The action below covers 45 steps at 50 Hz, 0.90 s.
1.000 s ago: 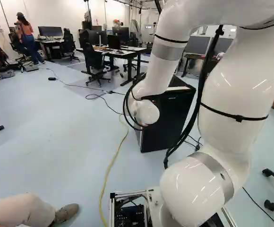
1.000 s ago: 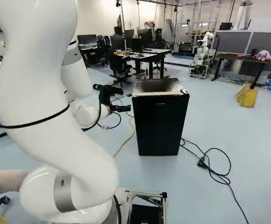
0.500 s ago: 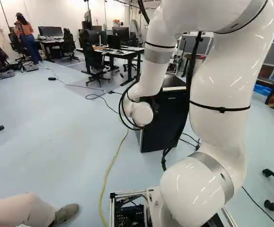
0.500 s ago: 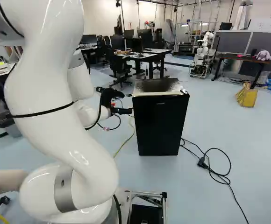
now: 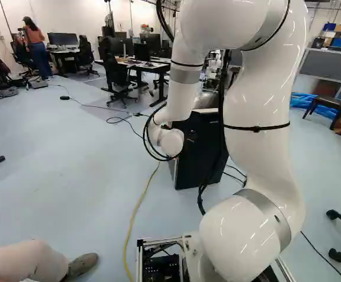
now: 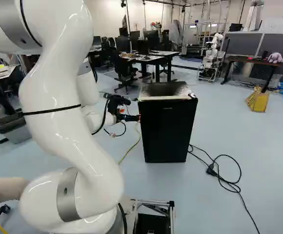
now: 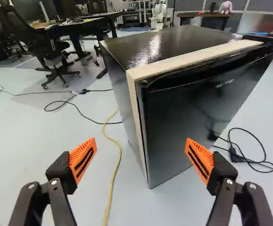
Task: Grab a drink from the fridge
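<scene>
Pale blue floor [image 6: 239, 136] under a black box-shaped fridge [image 6: 168, 131] with cream edging [image 7: 193, 59], door [image 7: 174, 117] apparently shut, contents hidden, black two-fingered gripper [image 6: 134, 110] with orange pads [image 7: 84, 159] spread wide, holding nothing, near the fridge's left front edge

arm [image 5: 258, 97]: upper links swung left in left base view, right in right base view
gripper [image 6: 135, 118]: moved with arm, shifted right in right base view, now nearer mini fridge [image 6: 166, 134] in that view
</scene>
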{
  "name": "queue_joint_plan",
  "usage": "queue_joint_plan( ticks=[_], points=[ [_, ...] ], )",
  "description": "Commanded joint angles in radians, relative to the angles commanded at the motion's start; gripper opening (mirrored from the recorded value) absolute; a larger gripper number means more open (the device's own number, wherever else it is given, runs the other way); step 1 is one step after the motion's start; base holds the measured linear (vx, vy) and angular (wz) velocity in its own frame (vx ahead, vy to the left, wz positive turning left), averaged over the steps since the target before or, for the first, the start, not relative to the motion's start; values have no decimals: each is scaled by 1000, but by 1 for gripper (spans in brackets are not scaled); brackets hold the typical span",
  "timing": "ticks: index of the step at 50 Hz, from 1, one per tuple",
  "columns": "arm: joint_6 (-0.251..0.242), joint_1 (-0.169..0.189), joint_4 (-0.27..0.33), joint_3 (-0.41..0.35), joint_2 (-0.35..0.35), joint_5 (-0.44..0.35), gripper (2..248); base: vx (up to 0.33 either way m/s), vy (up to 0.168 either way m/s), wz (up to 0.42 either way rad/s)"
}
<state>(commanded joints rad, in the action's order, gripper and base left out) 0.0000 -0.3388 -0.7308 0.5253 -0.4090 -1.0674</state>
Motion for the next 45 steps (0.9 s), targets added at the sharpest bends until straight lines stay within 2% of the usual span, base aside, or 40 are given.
queue_joint_plan(
  ticks=[13, 45],
  points=[
    [0, -5, -56, 40, -54, -33, 247, 0, 0, 0],
    [0, -5, -185, 108, -103, -109, 247, 0, 0, 0]
  ],
)
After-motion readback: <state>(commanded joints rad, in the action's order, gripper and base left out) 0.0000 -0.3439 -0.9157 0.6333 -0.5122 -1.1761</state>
